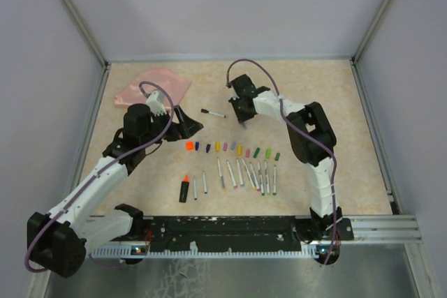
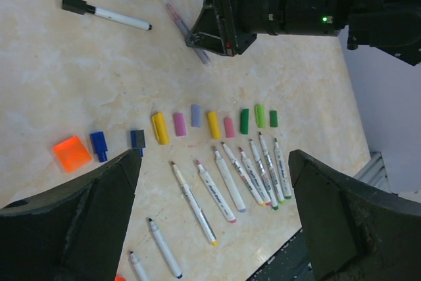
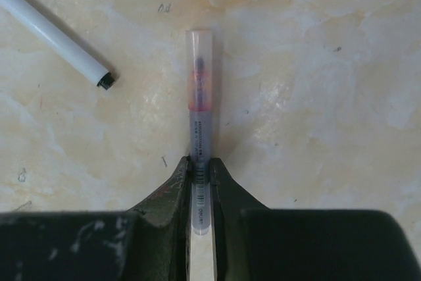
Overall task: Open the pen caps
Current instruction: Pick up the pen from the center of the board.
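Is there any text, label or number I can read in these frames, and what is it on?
No text is readable in any view.
Pen held in the right gripper: a barcode and a line of small print on its barrel, too blurred to read.
Uncapped pens in the row: dark print along the barrels, too small to read.
Table: a faint scribble, not legible.

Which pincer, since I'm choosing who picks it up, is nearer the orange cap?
Left. The left pincer, open, hovers just beyond the orange cap. The right pincer sits farther off to the right, shut on a clear-capped pen.
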Motion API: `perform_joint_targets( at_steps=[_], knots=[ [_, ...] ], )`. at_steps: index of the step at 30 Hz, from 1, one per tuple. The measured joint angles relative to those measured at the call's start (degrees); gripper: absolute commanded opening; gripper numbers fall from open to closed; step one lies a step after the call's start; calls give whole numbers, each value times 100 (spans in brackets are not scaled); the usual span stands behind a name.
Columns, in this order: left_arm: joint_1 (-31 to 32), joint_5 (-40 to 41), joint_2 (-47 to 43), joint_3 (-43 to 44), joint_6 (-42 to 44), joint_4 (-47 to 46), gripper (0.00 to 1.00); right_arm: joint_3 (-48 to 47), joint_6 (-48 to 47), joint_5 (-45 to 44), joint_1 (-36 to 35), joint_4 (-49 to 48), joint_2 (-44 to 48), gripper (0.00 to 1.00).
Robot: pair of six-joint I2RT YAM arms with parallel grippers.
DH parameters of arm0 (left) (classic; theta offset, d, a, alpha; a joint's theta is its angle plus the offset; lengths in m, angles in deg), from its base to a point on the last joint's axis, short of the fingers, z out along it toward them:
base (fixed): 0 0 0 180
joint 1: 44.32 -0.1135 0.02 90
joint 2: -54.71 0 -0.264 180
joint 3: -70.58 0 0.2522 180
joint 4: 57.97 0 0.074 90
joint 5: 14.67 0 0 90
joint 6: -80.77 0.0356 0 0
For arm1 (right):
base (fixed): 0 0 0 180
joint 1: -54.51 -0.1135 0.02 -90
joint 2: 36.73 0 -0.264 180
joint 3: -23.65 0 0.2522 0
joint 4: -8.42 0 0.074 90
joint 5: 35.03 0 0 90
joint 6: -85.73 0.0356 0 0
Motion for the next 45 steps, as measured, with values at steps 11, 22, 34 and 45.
perform_joint_targets(
  at_steps=[11,22,34,45],
  knots=[
    [-28,-1104,42,-264,-645,-1130,97,1912,472,1016,369,-1049,1290,0],
    [-129,-1731,603,-378,-1486,-2411,95,3263,1342,2214,487,-2715,3093,0],
    [-188,-2177,1453,-103,-2017,-3434,94,4682,2942,3825,487,-5132,4371,0],
    [-90,-2293,1808,361,-2127,-3762,85,4819,3534,4325,420,-5831,4575,0]
  ],
)
